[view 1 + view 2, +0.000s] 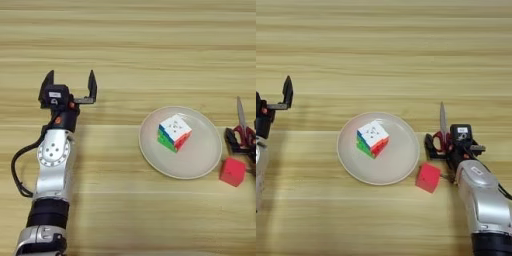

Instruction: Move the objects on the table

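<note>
Right eye view: my right claw [437, 145] sits at the red handles of the scissors [443, 125], though it is open, not clamped. My left claw [70, 87] hovers spread wide over bare tabletop [130, 40]. Puzzle cube [372, 138] lies on the plate [401, 167], red block [428, 177] just beside — squeeze both handles squarely, avoiding the block. No legible writing.

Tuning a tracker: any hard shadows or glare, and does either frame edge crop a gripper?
Left eye view: even light, only a faint shadow along the plate rim, no strong glare; the right gripper is cropped at the right edge. Right eye view: the left gripper is cropped at the left edge.
</note>
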